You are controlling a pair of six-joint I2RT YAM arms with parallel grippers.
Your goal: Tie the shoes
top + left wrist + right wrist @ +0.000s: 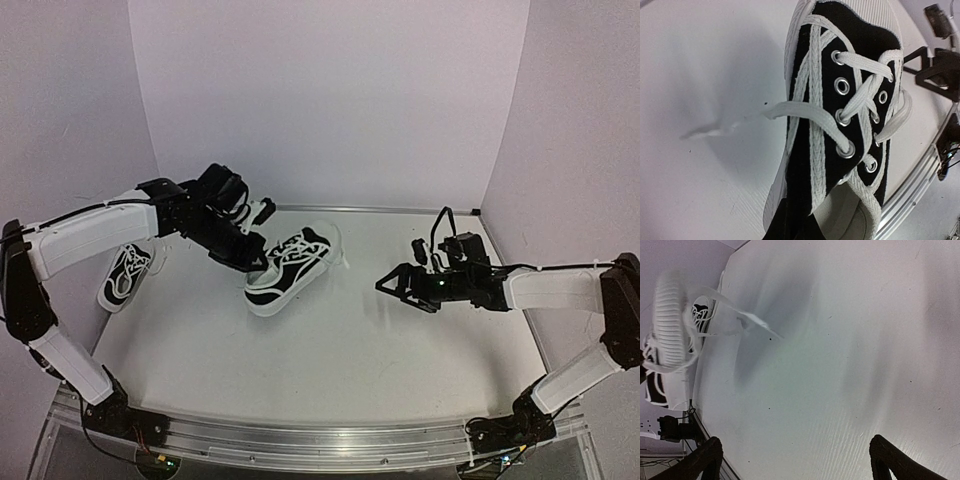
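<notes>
Barely visible: your left tool [252,258]. From overhead its tips are lost against the black-and-white canvas sneaker with white sole and laces [292,265], and its own wrist camera shows only a dark shape at the bottom edge.
Left tool state: clenched tight; part of the sneaker sits between its fingers.
Cut off: in the left wrist view the sneaker's heel runs off the bottom edge; one loose white lace end [790,110] trails sideways over the white worktop [350,350].
Blurred: in the right wrist view the sneaker's ribbed toe is smeared at the left edge.
Left arm pose: reaching in from the left, wrist bent down beside the sneaker's heel half.
Right arm pose: stretched low, pointing left, well apart from the sneaker.
Right tool [392,285] state: released, fingers [702,462] spread wide, nothing between them.
Sneaker location: held up over mid-worktop by your left tool, slanting diagonally, toe toward the far right.
Matching second sneaker [125,275]: near the left wall, just beside your left forearm in the overhead view.
</notes>
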